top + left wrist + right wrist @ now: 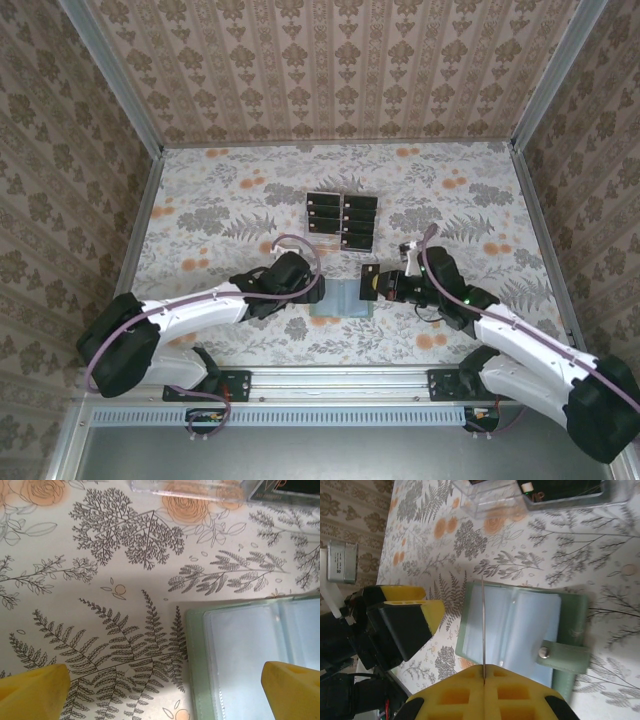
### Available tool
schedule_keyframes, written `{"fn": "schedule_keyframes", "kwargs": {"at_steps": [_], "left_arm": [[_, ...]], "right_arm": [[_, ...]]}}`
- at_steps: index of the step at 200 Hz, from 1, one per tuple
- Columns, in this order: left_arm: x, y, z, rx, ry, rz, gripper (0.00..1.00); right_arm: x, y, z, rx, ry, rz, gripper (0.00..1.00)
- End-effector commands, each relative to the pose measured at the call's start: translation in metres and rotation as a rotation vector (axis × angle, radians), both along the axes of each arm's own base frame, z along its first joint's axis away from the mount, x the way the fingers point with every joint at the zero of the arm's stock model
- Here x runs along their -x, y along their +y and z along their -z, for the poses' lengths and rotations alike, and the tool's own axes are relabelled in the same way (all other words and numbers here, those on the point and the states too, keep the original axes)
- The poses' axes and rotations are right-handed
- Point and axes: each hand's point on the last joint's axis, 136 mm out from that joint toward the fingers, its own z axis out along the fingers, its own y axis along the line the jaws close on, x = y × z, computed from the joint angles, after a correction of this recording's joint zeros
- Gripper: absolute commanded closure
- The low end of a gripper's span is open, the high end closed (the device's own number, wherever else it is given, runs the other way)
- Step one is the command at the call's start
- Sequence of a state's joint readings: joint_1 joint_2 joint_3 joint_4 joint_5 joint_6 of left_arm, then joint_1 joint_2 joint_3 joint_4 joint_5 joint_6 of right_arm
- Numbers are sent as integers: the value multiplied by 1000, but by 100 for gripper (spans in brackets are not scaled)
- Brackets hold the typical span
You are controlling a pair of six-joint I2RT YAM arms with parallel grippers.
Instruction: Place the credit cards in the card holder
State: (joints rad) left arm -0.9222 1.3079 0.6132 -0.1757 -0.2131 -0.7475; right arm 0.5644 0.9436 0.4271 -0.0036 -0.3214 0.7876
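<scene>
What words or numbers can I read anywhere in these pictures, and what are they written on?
Nothing can be read for sure.
Black cards in the clear rack: pale marks, too small.
Dark card edge at the top of the left wrist view: pale print, blurred.
Grey box at the right wrist view's left edge: small marks, blurred.
Green card holder: no writing seen.

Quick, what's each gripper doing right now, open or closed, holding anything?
Left gripper: open, holding nothing.
Right gripper: shut on a credit card.
</scene>
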Motion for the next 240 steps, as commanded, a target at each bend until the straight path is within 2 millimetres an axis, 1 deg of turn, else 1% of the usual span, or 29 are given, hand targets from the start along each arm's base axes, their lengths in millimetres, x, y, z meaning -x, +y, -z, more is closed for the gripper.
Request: {"fn": "schedule_keyframes", "kwargs": {"at_steps": [1, 25, 57, 98, 178, 208, 240], "left_arm": [[6, -2, 4, 1, 5, 70, 0], [8, -4, 10, 9, 20, 76, 0], [13, -4, 20, -1, 36, 75, 0], [17, 0, 27, -82, 22, 78, 0], [15, 12, 31, -156, -6, 52, 0], [14, 11, 31, -156, -13, 50, 0], [11, 7, 27, -141, -28, 57, 0]], "right_arm": [[-9, 13, -3, -34, -51, 9, 100], [-11, 19, 3, -19, -69, 10, 100], [-16, 19, 8, -9, -93, 25, 100], [-19, 27, 14, -10, -82, 13, 100], [-17, 35, 25, -1, -72, -3, 100], [-17, 36, 29, 5, -66, -1, 100], [-16, 35, 33, 9, -61, 3, 100]]}}
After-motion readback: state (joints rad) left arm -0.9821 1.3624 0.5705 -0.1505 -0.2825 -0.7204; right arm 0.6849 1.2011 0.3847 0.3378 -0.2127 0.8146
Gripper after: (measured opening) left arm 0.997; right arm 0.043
